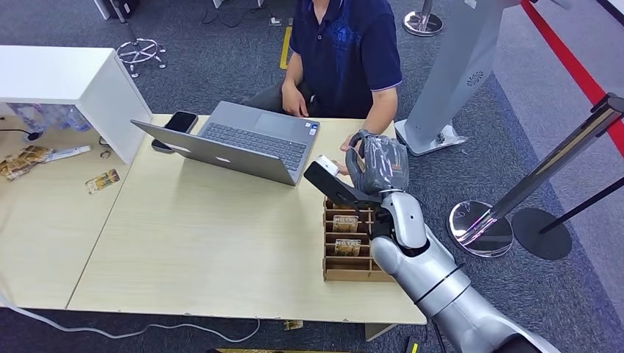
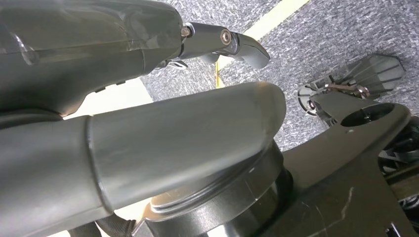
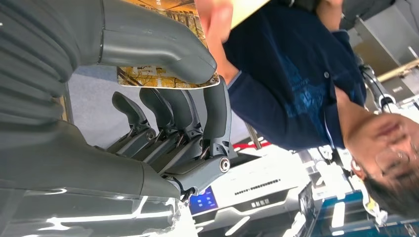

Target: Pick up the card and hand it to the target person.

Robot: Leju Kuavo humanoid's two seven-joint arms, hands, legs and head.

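A printed yellow-brown card (image 3: 168, 74) is pinched between the thick grey thumb and dark fingers (image 3: 217, 113) of the right hand (image 1: 375, 163), held out over the far table edge beside the wooden slotted card rack (image 1: 352, 254). The person's hand (image 3: 215, 22) is touching the card. Grip is best kept steady until the card is firmly taken. Left hand (image 2: 148, 74) is empty.

We can read the word "HOTEL" on the cards (image 1: 345, 220) standing in the brown card box (image 1: 353, 271) on the table (image 1: 206, 250). The white machine (image 3: 257, 190) behind the person has a line of small print, but it is too tiny for us to read.
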